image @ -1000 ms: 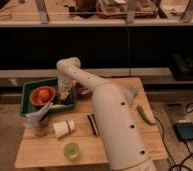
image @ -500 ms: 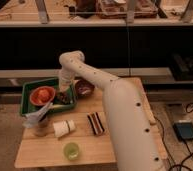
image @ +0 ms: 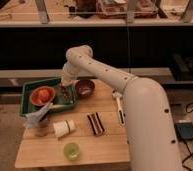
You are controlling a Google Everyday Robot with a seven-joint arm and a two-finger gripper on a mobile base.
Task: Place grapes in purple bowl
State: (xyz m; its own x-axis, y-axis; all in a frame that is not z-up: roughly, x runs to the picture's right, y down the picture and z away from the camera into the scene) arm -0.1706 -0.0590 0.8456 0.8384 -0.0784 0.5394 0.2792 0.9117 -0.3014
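The purple bowl (image: 84, 88) stands on the wooden table just right of the green tray (image: 31, 89). My gripper (image: 65, 92) hangs down over the tray's right edge, just left of the bowl. A small dark lump at its tip may be the grapes, but I cannot tell. The bowl's inside looks dark, and I cannot make out what it holds.
An orange dish (image: 43, 95) with a round orange-red item sits in the tray. A crumpled bag (image: 38, 117), a tipped paper cup (image: 63, 128), a lime-green cup (image: 71, 150), a dark striped packet (image: 95, 123) and a pale long item (image: 119, 106) lie on the table. Shelves stand behind.
My arm has swung up and back, uncovering the purple bowl and the table's middle. The gripper has stayed by the tray's right edge.
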